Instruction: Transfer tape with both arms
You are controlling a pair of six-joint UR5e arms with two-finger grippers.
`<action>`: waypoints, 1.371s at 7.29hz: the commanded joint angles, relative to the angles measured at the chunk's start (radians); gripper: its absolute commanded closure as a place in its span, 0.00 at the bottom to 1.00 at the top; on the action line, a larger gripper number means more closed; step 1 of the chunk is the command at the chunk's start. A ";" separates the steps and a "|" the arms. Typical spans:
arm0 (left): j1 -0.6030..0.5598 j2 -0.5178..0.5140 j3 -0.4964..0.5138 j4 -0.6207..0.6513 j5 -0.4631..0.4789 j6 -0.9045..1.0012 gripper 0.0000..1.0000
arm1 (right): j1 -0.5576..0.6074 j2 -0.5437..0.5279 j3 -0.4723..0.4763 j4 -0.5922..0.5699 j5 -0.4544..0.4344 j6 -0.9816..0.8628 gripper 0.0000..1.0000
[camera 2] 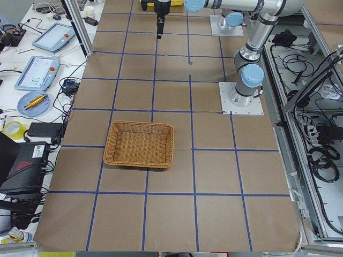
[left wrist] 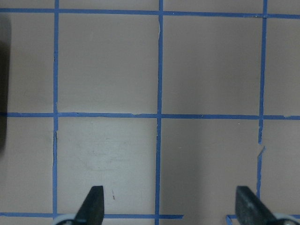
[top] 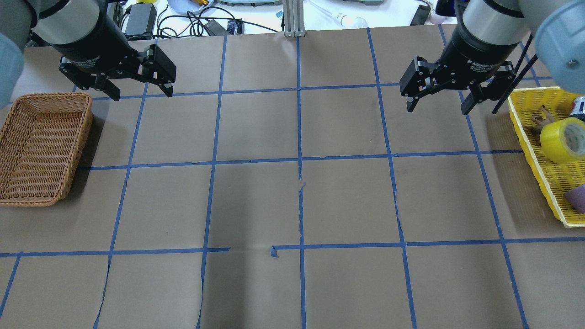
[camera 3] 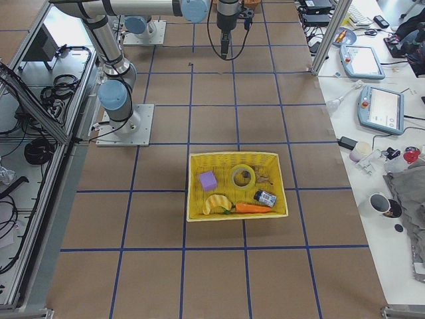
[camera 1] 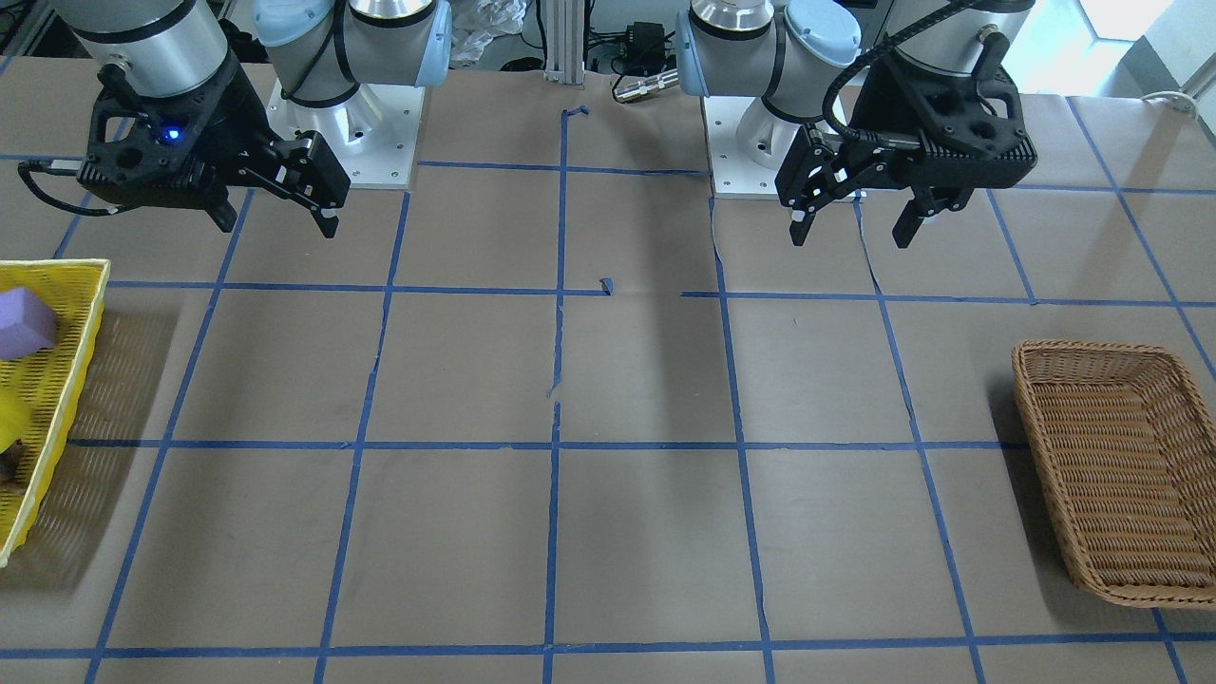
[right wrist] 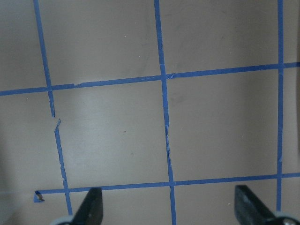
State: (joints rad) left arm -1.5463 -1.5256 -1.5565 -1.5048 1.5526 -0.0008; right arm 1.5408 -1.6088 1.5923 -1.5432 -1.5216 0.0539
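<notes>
The yellow tape with a pale core lies in a yellow basket at the table's right end; it also shows in the exterior right view. My right gripper hangs open and empty above the table, left of that basket and apart from the tape. My left gripper hangs open and empty near the far left. In the front view the left gripper is on the right and the right gripper on the left. Both wrist views show spread fingertips over bare paper.
A brown wicker basket stands at the left end, to the left of my left gripper. The yellow basket also holds a purple block, a banana, a carrot and a small can. Brown paper with blue tape grid lines covers the table.
</notes>
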 commanded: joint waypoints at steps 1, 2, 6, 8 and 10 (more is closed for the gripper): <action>0.000 0.001 -0.002 0.000 0.000 -0.001 0.00 | -0.001 0.001 0.002 0.003 -0.003 0.000 0.00; 0.000 -0.001 -0.002 0.000 0.000 -0.001 0.00 | -0.001 0.001 0.003 0.003 -0.003 0.000 0.00; 0.000 -0.001 0.000 0.000 -0.002 -0.002 0.00 | -0.014 0.032 0.006 -0.113 -0.186 0.010 0.00; 0.000 -0.004 -0.002 0.000 0.003 -0.001 0.00 | -0.162 0.073 0.006 -0.115 -0.278 -0.110 0.00; 0.000 -0.001 -0.002 0.000 0.006 -0.001 0.00 | -0.293 0.145 0.005 -0.171 -0.182 -0.312 0.00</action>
State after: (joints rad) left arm -1.5462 -1.5270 -1.5581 -1.5048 1.5569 -0.0017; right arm 1.3298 -1.5107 1.5981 -1.6710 -1.7683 -0.1254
